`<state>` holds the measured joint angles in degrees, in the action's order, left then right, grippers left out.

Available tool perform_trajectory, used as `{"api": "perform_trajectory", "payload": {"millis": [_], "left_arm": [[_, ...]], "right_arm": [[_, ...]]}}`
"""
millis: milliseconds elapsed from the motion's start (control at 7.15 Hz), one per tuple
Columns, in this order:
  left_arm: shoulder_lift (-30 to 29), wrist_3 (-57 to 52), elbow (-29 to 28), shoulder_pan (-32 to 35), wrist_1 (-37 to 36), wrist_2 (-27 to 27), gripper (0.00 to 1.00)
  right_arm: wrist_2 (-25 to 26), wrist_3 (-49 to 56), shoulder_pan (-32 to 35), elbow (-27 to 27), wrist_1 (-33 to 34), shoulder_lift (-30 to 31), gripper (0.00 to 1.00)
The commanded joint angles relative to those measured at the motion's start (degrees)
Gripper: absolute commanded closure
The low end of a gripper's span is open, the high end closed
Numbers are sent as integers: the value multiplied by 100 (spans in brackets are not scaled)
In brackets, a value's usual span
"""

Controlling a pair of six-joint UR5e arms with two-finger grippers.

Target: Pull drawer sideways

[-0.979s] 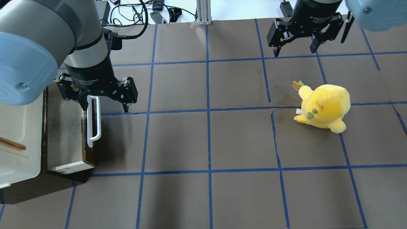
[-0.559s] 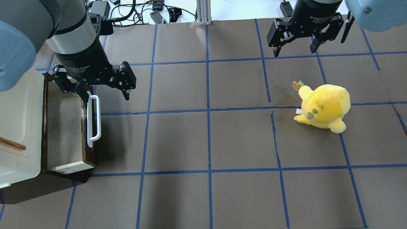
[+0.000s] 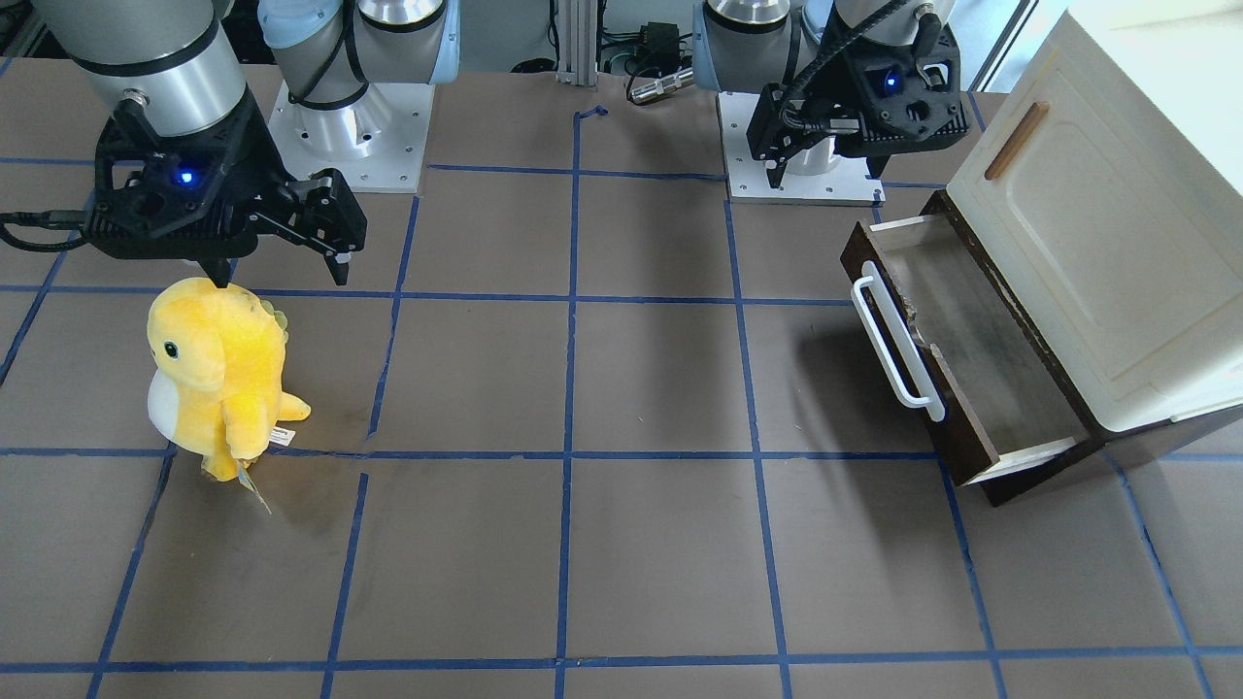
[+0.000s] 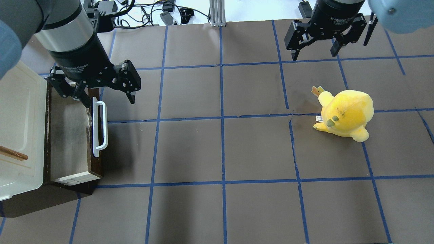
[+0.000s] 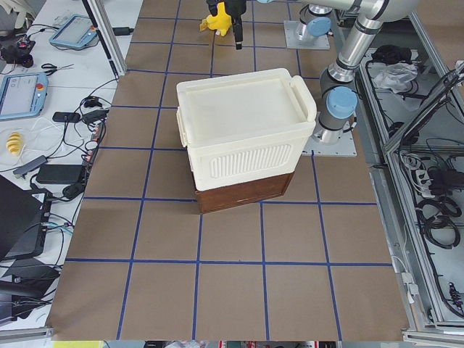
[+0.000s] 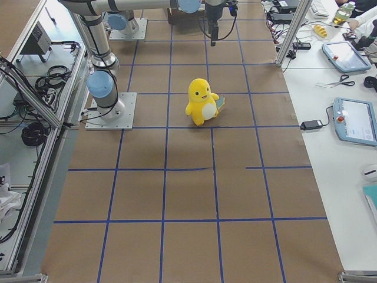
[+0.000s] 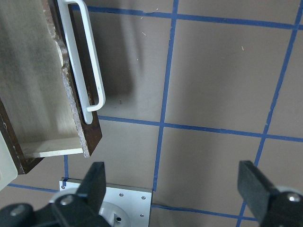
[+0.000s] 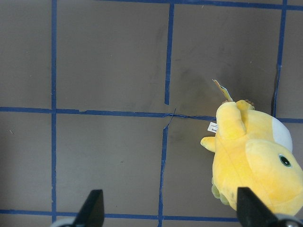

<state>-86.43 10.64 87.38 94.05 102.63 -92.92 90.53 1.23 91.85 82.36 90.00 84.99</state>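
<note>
A brown table (image 4: pixel 237 152) taped into a blue grid carries a cream-white cabinet (image 3: pixel 1097 252) at the robot's left end. The drawer (image 4: pixel 67 142) stands pulled out sideways from under it, with its pale floor exposed and its white bar handle (image 4: pixel 100 125) facing the open table. Judged from this, the pull looks largely done, and the step in hand is getting the left gripper (image 4: pixel 109 101) clear. The clean way is to lift straight up and away from the bar's end, so that neither finger hooks the handle or nudges the drawer askew. If more travel is wanted, the better choice would be to come down over the middle of the bar rather than its end. The gripper would then close squarely across it and draw in line with the drawer's sides, since an off-centre tug would likely twist the drawer in its opening. The left arm points its wrist downward and hovers over the drawer corner nearest the robot's bases. Its fingers are spread wide, and in the wrist view they hold nothing, with the handle off to one side of them. The right gripper (image 4: pixel 315 54) hangs splayed open and empty above the other end of the table, near a yellow plush toy (image 4: pixel 346 115), well apart from the drawer.
</note>
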Motion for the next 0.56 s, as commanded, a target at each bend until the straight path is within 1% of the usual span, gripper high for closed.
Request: {"api": "perform_trajectory", "payload": {"millis": [0, 140, 420], "left_arm": [[4, 0, -2, -9, 21, 169, 0], [-22, 0, 15, -61, -6, 395, 0], [-136, 8, 156, -36, -740, 450, 0]], "right_arm": [[0, 0, 0, 0, 0, 0, 0], [0, 0, 0, 0, 0, 0, 0], [0, 0, 0, 0, 0, 0, 0]]}}
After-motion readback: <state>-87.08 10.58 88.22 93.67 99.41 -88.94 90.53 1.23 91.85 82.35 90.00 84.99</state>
